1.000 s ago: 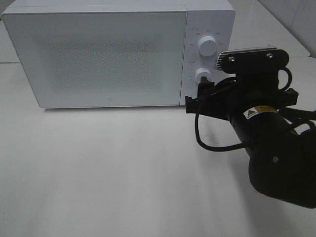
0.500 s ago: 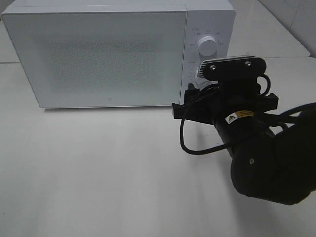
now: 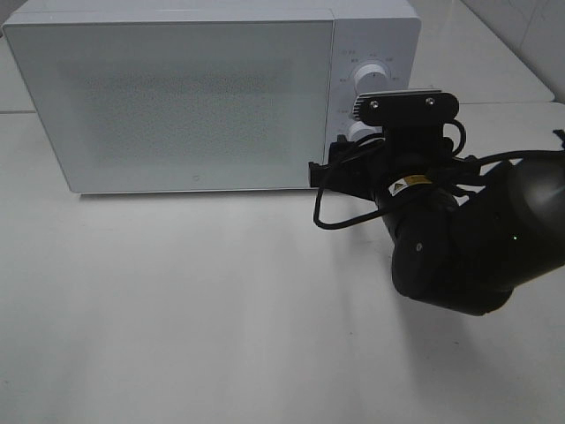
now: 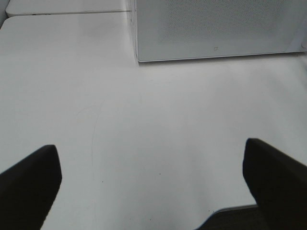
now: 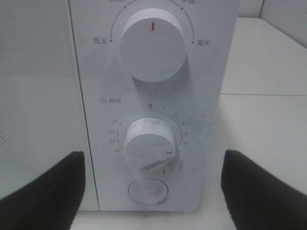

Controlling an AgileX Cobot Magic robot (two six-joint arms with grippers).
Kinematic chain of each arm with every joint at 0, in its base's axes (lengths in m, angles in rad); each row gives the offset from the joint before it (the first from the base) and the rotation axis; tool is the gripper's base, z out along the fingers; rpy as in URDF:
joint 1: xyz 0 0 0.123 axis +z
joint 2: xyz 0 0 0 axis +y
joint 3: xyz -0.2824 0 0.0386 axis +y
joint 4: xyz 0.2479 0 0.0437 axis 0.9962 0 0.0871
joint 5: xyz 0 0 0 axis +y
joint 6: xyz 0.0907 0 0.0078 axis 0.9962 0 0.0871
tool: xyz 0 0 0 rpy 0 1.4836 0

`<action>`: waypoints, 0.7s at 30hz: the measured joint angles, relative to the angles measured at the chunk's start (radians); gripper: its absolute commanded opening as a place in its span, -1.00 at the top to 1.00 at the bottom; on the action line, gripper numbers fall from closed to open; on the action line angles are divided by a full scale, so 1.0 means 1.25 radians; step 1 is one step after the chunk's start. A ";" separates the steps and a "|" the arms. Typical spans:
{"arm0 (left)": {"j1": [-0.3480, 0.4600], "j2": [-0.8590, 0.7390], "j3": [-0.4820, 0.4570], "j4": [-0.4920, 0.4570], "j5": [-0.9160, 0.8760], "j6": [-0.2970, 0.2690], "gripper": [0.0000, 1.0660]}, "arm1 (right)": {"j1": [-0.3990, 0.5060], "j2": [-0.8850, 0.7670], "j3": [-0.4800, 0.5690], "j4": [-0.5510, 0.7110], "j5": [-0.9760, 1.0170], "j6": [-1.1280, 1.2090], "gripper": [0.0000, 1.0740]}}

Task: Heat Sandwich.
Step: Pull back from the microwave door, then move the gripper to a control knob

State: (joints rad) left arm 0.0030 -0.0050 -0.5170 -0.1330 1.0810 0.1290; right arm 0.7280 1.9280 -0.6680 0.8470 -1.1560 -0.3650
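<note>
The sandwich and its pink plate are out of view. The white microwave (image 3: 177, 97) stands at the back of the table with its door shut. My right gripper (image 5: 151, 191) is open, its two dark fingers (image 5: 43, 191) either side of the control panel, close in front of the lower timer knob (image 5: 149, 143). That knob's red mark points to the lower right. In the high view the right arm (image 3: 459, 238) covers most of the lower knob. My left gripper (image 4: 153, 187) is open and empty over bare table, facing the microwave's front (image 4: 216, 28).
The upper power knob (image 5: 152, 45) has its red mark straight up. A round button (image 5: 148, 190) sits below the timer knob. The white table (image 3: 177, 309) stretches in front of the microwave. A tiled wall shows at the back right.
My right arm has moved left and in toward the microwave's control panel, and now covers the lower knob in the high view. The microwave door stays shut.
</note>
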 measured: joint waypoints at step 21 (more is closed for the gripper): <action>0.000 0.000 0.000 -0.001 0.000 0.001 -0.82 | -0.066 0.118 -0.124 -0.060 0.043 0.030 -0.42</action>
State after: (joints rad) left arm 0.0030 -0.0050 -0.5170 -0.1340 1.0810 0.1300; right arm 0.6460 2.0760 -0.8230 0.7720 -1.1020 -0.3270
